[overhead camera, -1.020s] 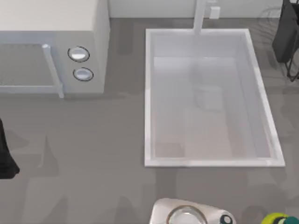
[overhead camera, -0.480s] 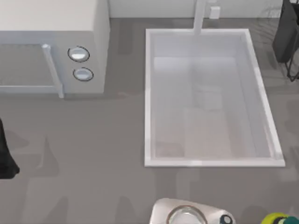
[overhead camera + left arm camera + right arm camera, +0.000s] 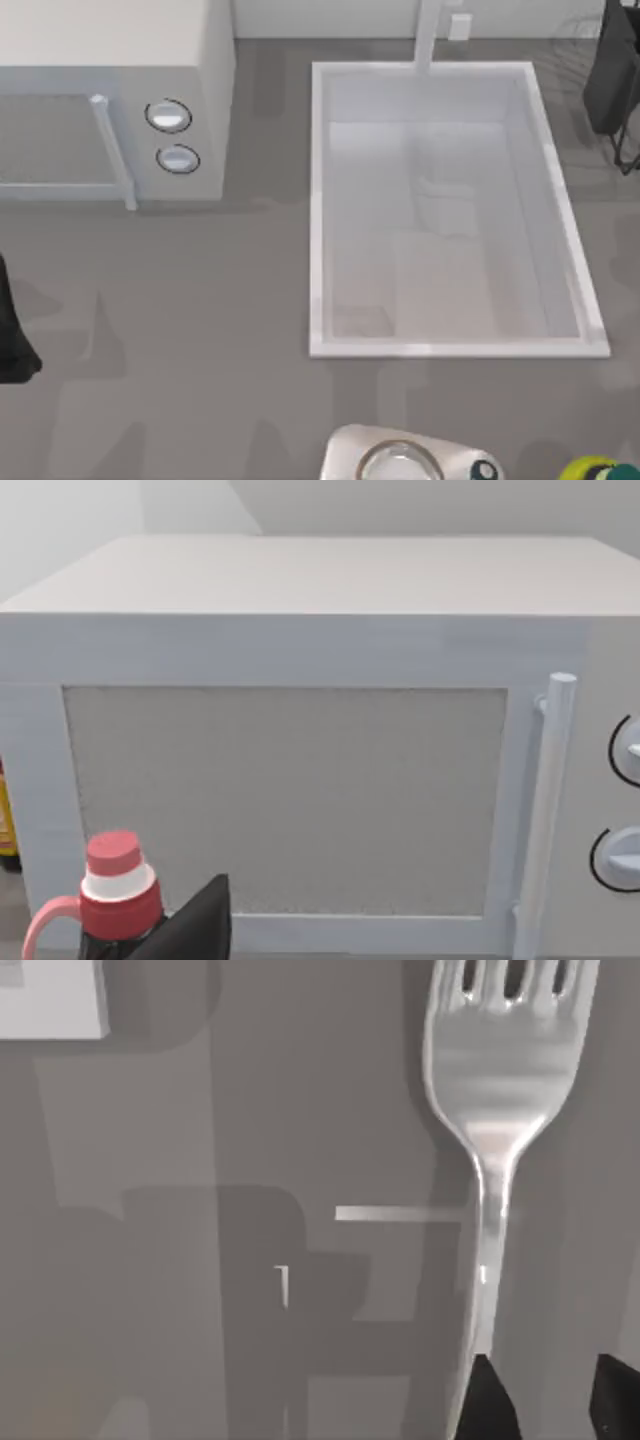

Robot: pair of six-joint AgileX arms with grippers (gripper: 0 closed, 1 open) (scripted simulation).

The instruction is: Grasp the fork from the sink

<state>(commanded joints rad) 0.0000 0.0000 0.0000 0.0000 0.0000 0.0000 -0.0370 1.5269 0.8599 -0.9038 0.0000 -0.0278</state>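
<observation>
Fork (image 3: pixel 497 1110), silver and shiny, lies on the grey surface with its handle running down beside the right gripper's (image 3: pixel 540 1400) dark fingertips (image 3: pixel 485 1400), which appear open. From above, the white sink (image 3: pixel 318 200) basin looks bare, and the grasp is not done yet. Left arm idles facing the microwave (image 3: pixel 300 650). No readable writing anywhere.

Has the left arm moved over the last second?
No. The left arm stays at the top view's left edge, at the same spot below the microwave.

Soft even light, faint shadows, perhaps slightly hazy.
</observation>
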